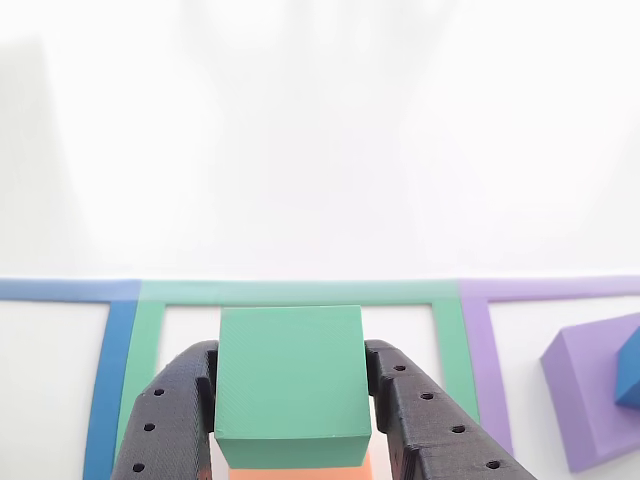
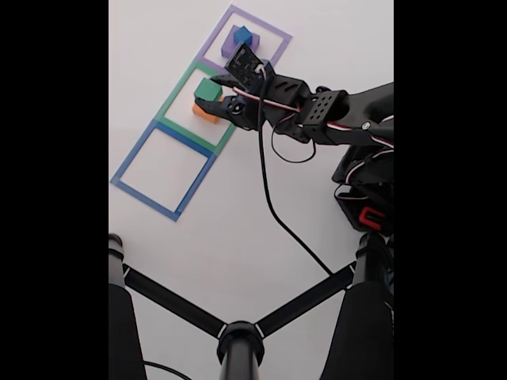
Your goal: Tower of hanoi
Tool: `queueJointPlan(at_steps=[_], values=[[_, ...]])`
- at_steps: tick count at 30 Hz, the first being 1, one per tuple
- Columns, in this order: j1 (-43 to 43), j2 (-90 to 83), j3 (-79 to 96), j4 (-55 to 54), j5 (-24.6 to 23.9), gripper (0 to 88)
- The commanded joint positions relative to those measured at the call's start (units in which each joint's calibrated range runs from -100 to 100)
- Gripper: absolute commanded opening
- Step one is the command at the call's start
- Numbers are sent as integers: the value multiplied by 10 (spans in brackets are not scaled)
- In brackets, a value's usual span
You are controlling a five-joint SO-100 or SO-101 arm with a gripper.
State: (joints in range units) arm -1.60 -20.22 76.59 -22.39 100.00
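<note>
Black two-finger tool (image 1: 292,400) pinching matte green square block (image 1: 291,378), held above matte orange block (image 1: 300,466) inside green tape outline (image 1: 300,292) on white bench (image 1: 320,150).

Risking: skewed grip dragging orange block along, probably.

Counting: one green, one orange, one flat purple block (image 1: 590,385), one blue cube (image 1: 630,372) resting on purple; three tape outlines.

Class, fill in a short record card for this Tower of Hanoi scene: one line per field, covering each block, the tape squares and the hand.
green block: held above the orange block, inside the green tape square
purple block: in the purple tape square, blue block on top
blue tape square: holds no block
hand: a finger on each side of the green block
surface: white table
</note>
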Motion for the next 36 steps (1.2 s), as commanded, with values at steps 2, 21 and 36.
queueJointPlan(at_steps=[2, 21, 36], values=[[3, 16, -11, -35, 0, 51], [5, 100, -13, -113, 0, 54], [6, 140, -20, -150, 0, 155]])
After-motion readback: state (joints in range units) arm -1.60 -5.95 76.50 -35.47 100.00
